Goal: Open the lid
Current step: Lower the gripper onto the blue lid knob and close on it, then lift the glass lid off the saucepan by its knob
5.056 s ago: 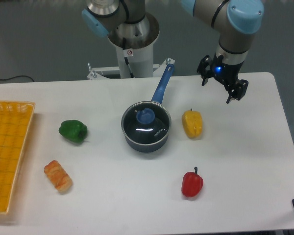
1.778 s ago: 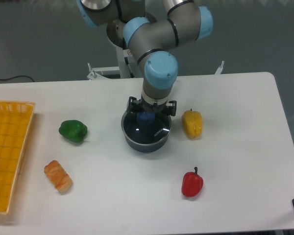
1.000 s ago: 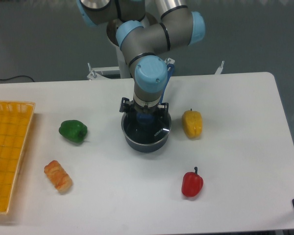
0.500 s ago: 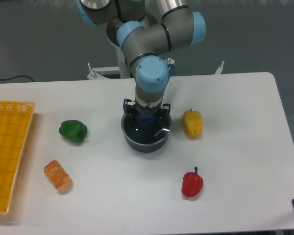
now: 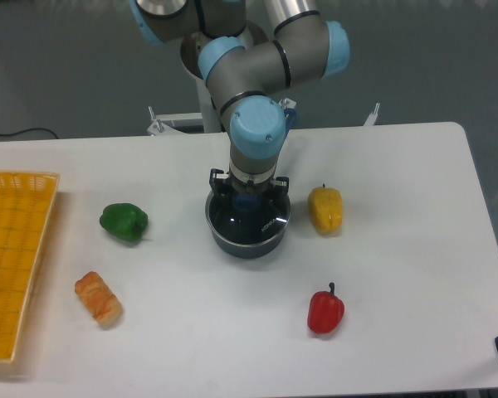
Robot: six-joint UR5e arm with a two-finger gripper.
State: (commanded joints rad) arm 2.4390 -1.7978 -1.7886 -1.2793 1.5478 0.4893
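Note:
The glass lid (image 5: pixel 251 224) with its blue knob (image 5: pixel 247 200) lies on the dark blue saucepan (image 5: pixel 232 243) in the middle of the table. My gripper (image 5: pixel 248 196) hangs straight down over the pan, its fingers either side of the knob. The fingers look spread and I cannot see them touch the knob. The pan's long handle (image 5: pixel 287 114) is mostly hidden behind my arm.
A yellow pepper (image 5: pixel 325 209) lies just right of the pan. A red pepper (image 5: pixel 325 310) is at the front right. A green pepper (image 5: pixel 123 221) and a bread piece (image 5: pixel 98 298) lie at the left. A yellow basket (image 5: pixel 12 257) stands at the left edge.
My arm came from the back right to over the pan. In the last second the gripper stayed still around the knob.

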